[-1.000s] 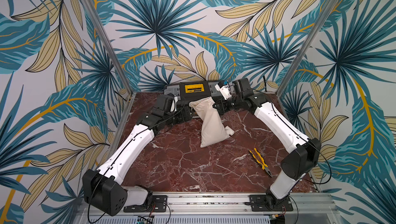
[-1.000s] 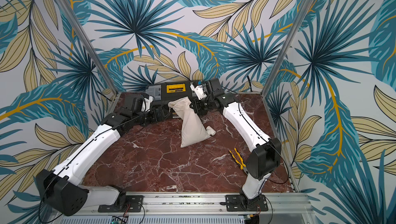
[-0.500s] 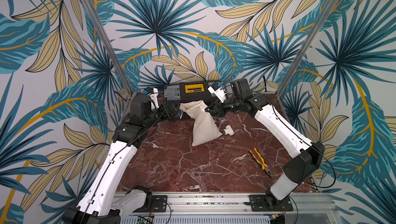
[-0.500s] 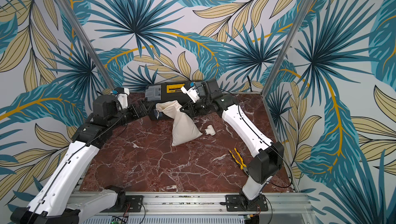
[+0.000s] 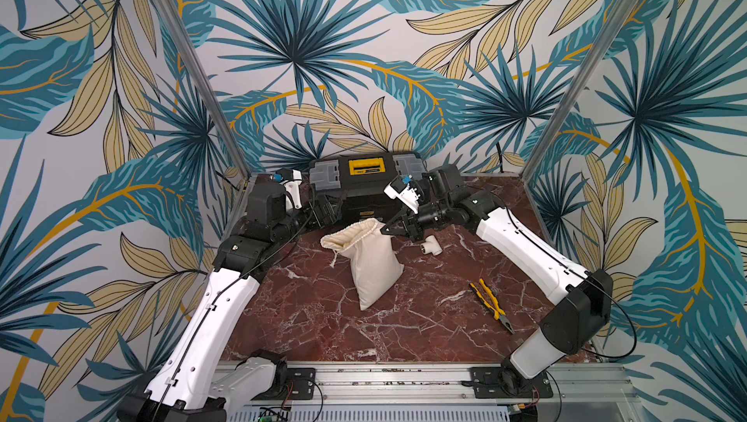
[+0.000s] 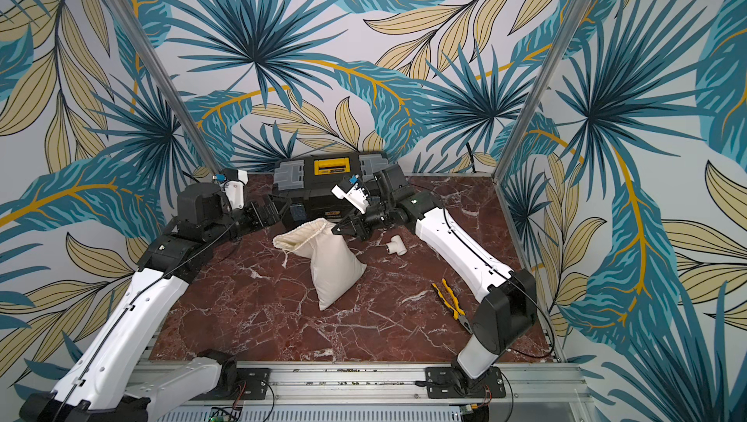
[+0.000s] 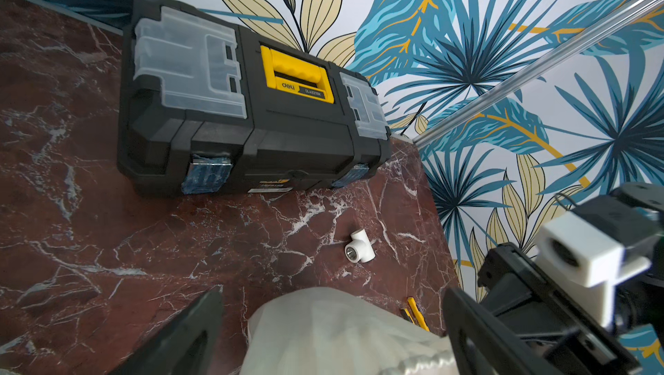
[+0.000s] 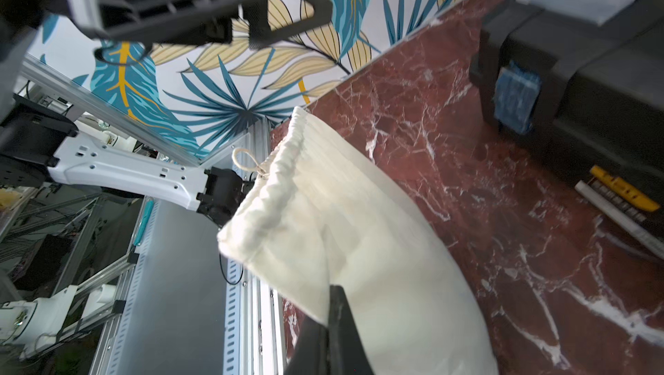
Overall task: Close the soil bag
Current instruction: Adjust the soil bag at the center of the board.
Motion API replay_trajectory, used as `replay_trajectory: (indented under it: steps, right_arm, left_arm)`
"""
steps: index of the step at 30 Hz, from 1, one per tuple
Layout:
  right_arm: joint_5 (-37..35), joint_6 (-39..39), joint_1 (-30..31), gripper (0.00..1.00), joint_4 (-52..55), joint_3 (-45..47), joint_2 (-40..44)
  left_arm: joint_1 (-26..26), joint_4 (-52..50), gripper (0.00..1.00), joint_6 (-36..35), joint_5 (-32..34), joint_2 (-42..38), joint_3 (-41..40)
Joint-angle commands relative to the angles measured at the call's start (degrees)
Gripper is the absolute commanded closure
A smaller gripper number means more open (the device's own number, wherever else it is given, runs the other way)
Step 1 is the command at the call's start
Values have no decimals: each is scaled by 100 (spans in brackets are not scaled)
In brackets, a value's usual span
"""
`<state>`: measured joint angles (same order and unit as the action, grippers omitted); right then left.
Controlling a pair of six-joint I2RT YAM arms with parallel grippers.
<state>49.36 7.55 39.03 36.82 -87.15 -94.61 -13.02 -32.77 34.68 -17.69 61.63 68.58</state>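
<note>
1. Left gripper (image 5: 328, 214): its jaws are spread wide and empty, near the left end of the mouth of the soft cream-white cloth drawstring soil bag (image 5: 374, 262). It could close on cloth instead of the thin white cord (image 5: 334, 256) dangling there, and then pulling would cinch nothing.
2. The bag leans mid-table, in front of the black-and-yellow plastic toolbox (image 5: 366, 181), with its mouth slack. A one-sided tug could drag or topple it.
3. Right gripper (image 5: 386, 230): its jaws are pinched together at the mouth's right corner, apparently on cloth. So thin a hold may slip.
</note>
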Motion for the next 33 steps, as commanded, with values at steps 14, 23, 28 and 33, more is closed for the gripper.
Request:
replay_trajectory:
  steps: [14, 23, 28, 33]
  right_arm:
    - [156, 174, -71, 100, -261, 241, 66]
    - [81, 246, -80, 100, -93, 93, 30]
    - [57, 293, -80, 100, -38, 72, 32]
    - [52, 336, -80, 100, 31, 67, 9]
  left_arm:
    - [-493, -210, 0, -3382, -954, -93, -134]
    - [-540, -625, 11, -4801, -1349, -167, -258]
    - [-536, -793, 21, -4987, -1466, -2, -284]
    - [-544, -776, 25, -5147, -1499, 174, -285]
